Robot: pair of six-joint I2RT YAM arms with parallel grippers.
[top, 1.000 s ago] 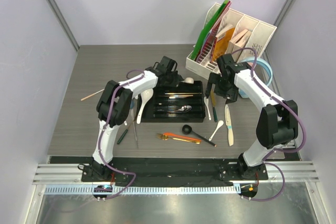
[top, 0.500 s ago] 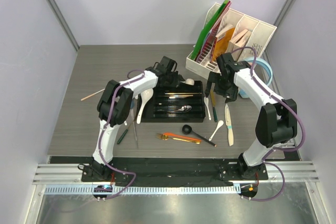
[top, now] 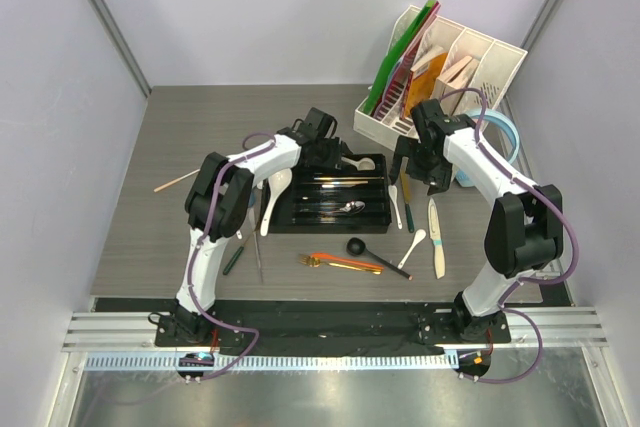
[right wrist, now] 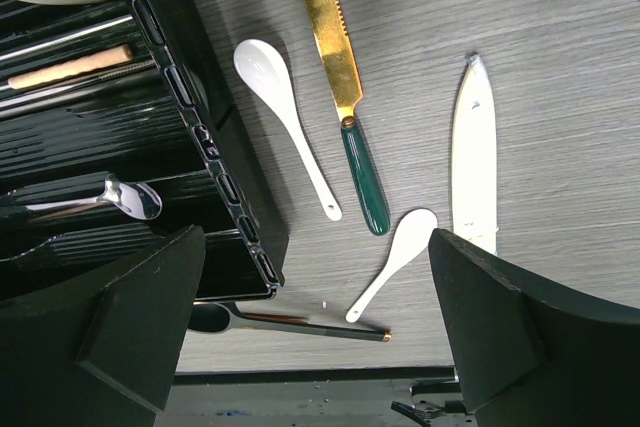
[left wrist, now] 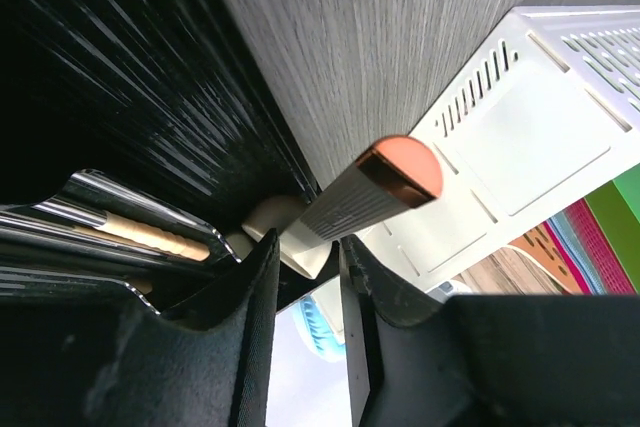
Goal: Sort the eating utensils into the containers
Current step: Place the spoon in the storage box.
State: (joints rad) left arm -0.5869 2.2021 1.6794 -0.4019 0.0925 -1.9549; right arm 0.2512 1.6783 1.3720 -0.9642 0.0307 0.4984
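Observation:
The black tray (top: 320, 219) lies mid-table with a steel spoon (right wrist: 130, 199) and a wooden chopstick (right wrist: 70, 67) in its compartments. My left gripper (top: 325, 147) hangs over the tray's far edge. Its jaws are slightly apart around a cream spoon (left wrist: 282, 237) with a grey ribbed handle (left wrist: 365, 197), leaving a gap on one side. That white spoon (top: 358, 162) rests in the tray's far right corner. My right gripper (right wrist: 318, 237) stands wide open and empty above a white spoon (right wrist: 285, 117), a gold-bladed green-handled knife (right wrist: 345, 97), a small white spoon (right wrist: 395, 257) and a white knife (right wrist: 473, 157).
The white slotted organiser (top: 450, 72) and light-blue basket (top: 505, 142) stand at the far right. A black spoon (top: 375, 255), an orange utensil and a gold fork lie in front of the tray. Left of it are a white spoon (top: 275, 192) and a wooden chopstick (top: 175, 182).
My left jaws have parted, and the white spoon has settled a little lower into the tray's far right corner. The right arm has barely moved.

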